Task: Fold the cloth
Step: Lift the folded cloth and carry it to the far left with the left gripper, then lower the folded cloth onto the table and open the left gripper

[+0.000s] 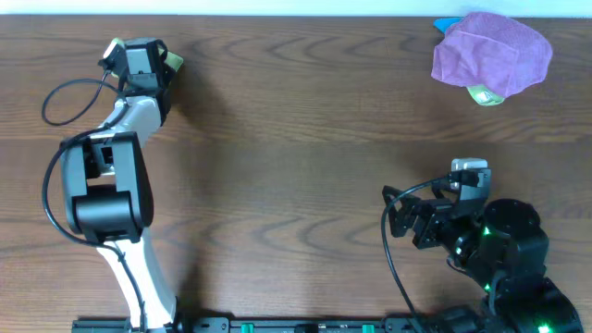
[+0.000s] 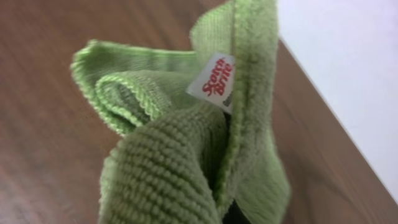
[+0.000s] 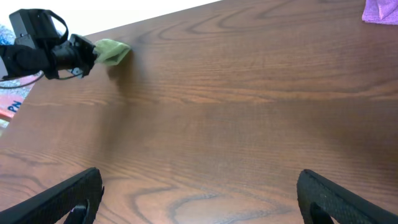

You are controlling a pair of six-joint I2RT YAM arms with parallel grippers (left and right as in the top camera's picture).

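A green microfibre cloth point(image 2: 186, 143) with a white Scotch-Brite tag hangs bunched up and fills the left wrist view. My left gripper point(image 1: 159, 57) is at the table's far left corner and is shut on this cloth, whose edge shows in the overhead view point(image 1: 175, 63). The cloth hides the fingers in the left wrist view. The right wrist view shows the left gripper point(image 3: 84, 55) holding the cloth point(image 3: 112, 51) just above the table. My right gripper point(image 1: 398, 220) is open and empty near the front right, with its fingers wide apart over bare wood point(image 3: 199, 193).
A crumpled purple cloth point(image 1: 492, 51) lies at the far right, on top of a green item point(image 1: 486, 95) and a blue one point(image 1: 447, 23). The table's back edge runs close behind the left gripper. Brown wooden table point(image 1: 296, 139).
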